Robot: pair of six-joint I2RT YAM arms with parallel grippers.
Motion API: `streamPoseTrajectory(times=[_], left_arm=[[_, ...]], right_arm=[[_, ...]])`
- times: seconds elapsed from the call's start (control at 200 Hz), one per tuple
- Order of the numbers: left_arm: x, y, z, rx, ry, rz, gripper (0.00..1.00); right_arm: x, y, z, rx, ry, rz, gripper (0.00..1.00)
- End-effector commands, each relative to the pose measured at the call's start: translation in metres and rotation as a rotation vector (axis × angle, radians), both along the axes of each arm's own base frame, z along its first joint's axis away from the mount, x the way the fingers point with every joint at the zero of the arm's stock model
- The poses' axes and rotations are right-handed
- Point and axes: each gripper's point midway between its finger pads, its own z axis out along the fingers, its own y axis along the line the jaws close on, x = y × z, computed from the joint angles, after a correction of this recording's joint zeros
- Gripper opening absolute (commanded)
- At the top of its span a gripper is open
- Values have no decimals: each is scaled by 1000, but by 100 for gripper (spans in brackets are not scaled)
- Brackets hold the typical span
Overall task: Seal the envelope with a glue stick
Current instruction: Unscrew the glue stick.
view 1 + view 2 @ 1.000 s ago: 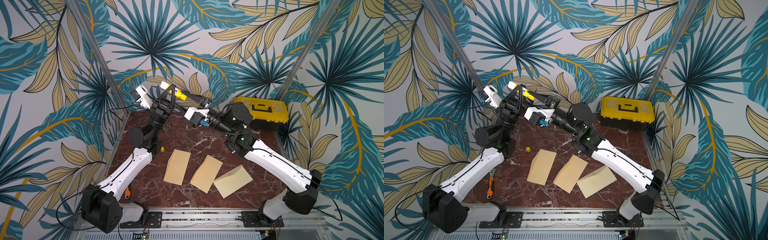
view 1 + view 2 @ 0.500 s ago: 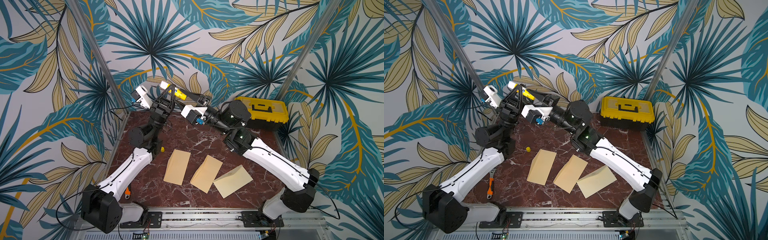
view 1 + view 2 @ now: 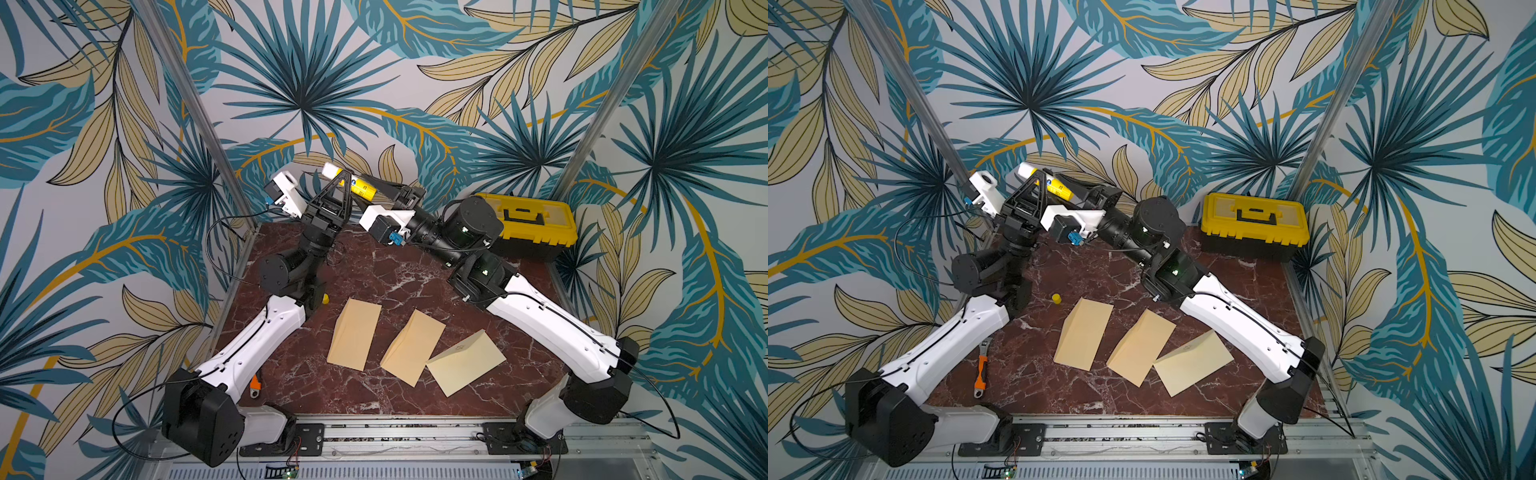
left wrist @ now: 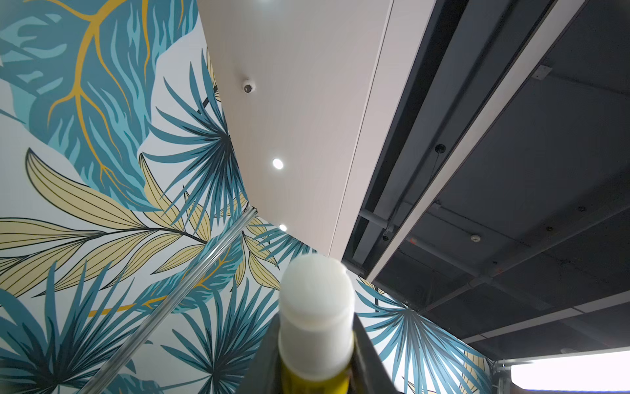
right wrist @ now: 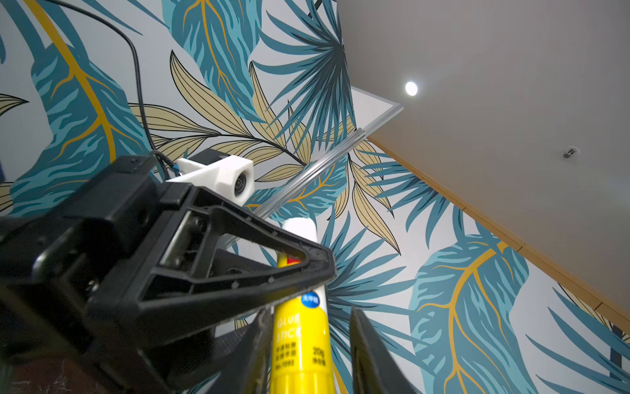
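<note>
Yellow glue stick (image 3: 361, 189) aloft, well apart from the toolbox (image 3: 528, 220), left tool (image 3: 344, 176) clamped near its bare white tip. Now the right tool (image 5: 308, 327) straddles the base, grip unclear; best clamp squarely, then twist gently.

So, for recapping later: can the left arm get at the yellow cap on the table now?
Probably not: the left gripper is raised, shut on the glue stick; the cap lies uncovered beside that arm's elbow.

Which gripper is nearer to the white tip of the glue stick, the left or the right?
Left. The left gripper clamps the glue stick just below its white tip. The right gripper stands around the opposite, yellow end, farther from that tip.
</note>
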Motion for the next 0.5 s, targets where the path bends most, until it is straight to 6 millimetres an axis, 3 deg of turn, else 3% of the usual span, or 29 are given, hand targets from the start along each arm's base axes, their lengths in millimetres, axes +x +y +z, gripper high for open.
streamPoseTrajectory(times=[0.0,0.496], left_arm=[[-19,5,13,-10,-50,-9,0],[-14,2,9,-17,-36,-26,0]], right_arm=[[7,3,-9,-32,13,-31,40],[9,4,-5,-18,-5,-41,34]])
